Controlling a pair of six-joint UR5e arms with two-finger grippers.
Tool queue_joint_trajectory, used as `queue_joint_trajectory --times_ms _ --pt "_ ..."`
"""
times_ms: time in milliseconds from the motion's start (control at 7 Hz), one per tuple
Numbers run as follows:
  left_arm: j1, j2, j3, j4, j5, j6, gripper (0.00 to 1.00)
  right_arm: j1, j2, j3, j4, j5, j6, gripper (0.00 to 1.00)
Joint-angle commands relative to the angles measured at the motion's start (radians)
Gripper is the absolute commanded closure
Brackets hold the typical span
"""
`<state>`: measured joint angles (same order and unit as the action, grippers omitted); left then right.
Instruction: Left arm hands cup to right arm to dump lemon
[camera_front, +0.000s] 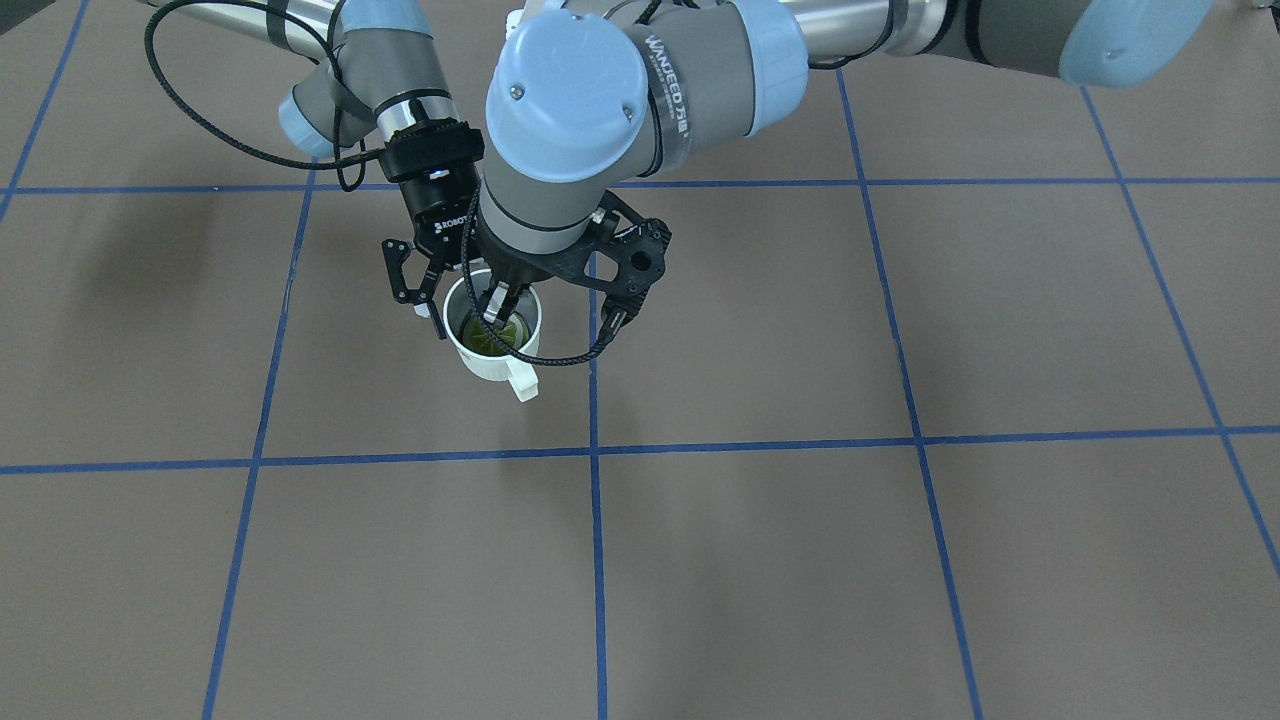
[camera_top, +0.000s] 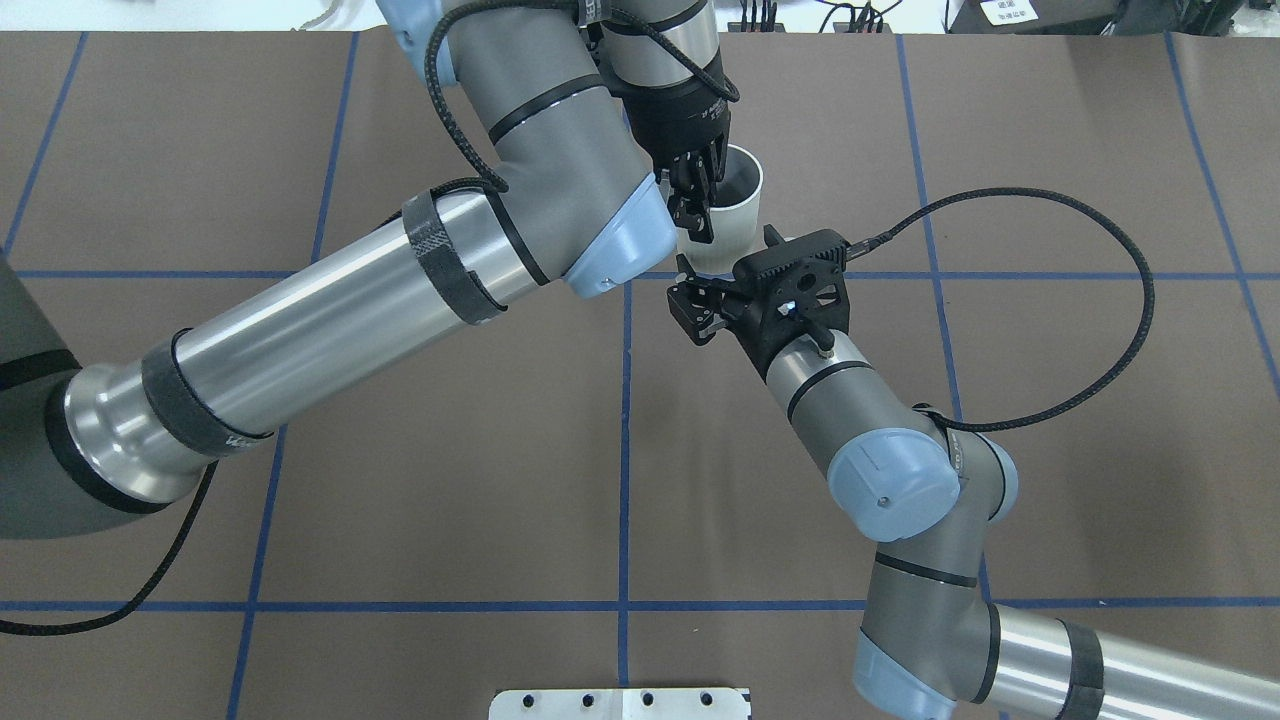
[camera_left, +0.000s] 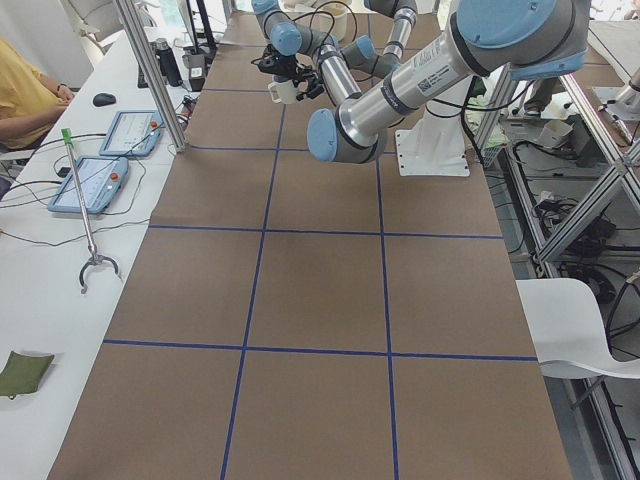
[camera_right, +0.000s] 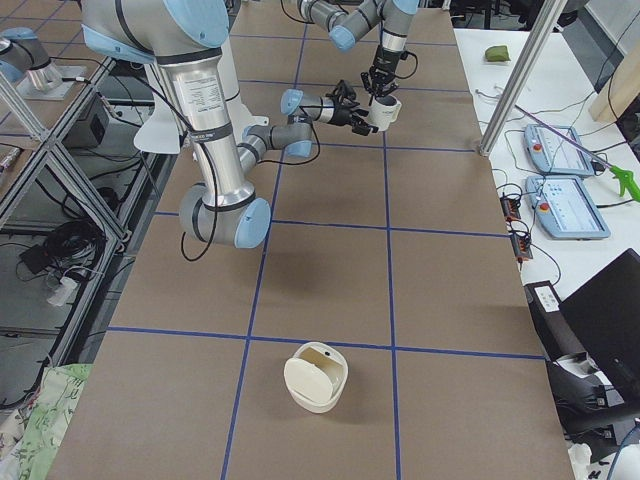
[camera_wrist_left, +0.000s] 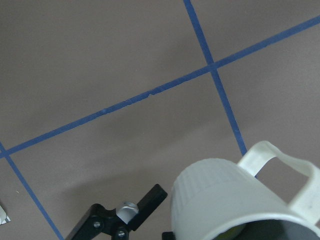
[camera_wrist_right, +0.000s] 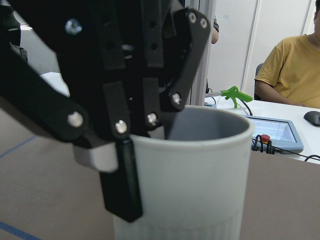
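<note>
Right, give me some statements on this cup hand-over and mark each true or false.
1. The left gripper pinches the rim of the cup between its fingers. True.
2. The lemon lies on the table. False: it sits inside the cup.
3. The right gripper is shut on the cup. False: its fingers are open beside the cup's wall.
4. The handle points away from the robot's base. True.

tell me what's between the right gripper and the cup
Nothing. In the front-facing view the open right gripper sits right beside the cup, no object between them.
</note>
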<state>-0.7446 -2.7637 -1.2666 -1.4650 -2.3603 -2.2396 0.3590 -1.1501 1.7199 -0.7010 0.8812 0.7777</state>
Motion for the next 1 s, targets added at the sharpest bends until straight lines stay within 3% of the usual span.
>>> queue_joint_trajectory --times_ms 0,857 --pt "0.007 -0.001 -0.01 0.0 -0.002 -0.024 1.0 0.0 0.0 -0.003 -0.002 -0.001 0.0 0.01" --pt "0.019 0.003 -0.02 0.0 -0.004 -0.029 1.0 0.0 0.0 -0.01 0.0 -0.01 0.002 0.01"
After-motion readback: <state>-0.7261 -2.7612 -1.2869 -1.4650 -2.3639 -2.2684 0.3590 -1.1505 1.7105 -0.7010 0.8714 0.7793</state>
